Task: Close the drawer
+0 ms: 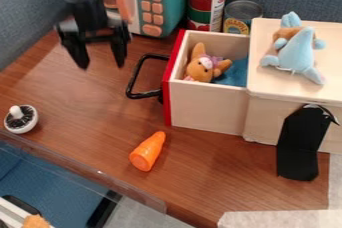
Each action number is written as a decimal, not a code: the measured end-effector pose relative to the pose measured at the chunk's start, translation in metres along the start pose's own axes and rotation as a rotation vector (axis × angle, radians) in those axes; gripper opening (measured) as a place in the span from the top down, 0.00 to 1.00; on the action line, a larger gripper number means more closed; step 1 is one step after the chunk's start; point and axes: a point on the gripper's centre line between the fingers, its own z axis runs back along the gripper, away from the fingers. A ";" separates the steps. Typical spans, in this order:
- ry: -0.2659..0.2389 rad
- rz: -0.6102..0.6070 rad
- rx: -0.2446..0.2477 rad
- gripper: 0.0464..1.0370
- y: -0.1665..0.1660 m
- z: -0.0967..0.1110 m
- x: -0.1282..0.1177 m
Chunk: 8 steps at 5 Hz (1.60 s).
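The gripper (pixel 101 60) hangs at the upper left of the camera view, its two fingers spread apart with nothing between them. To its right and a little lower is the wooden drawer (pixel 207 104), pulled out to the left from its box (pixel 262 117). The drawer has a red front (pixel 172 79) and a black handle (pixel 135 78) that sticks out toward the gripper without touching it. Inside the drawer lie a brown plush toy (pixel 202 67) and a blue cloth (pixel 234 73).
A light blue plush (pixel 296 53) lies on the box, and a black stand (pixel 302 144) leans at its front. Two cans (pixel 206 6) and a teal toy microwave (pixel 167 2) stand behind. An orange carrot (pixel 147 151) and a white knob (pixel 21 119) lie on the table (pixel 87 137).
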 end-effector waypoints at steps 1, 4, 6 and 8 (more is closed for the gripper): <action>0.032 0.004 0.007 0.04 -0.003 -0.026 0.002; -0.065 0.049 0.129 0.04 -0.009 0.003 -0.008; -0.079 0.052 0.108 0.04 -0.032 0.017 -0.013; 0.030 0.036 0.154 0.09 -0.037 -0.036 -0.016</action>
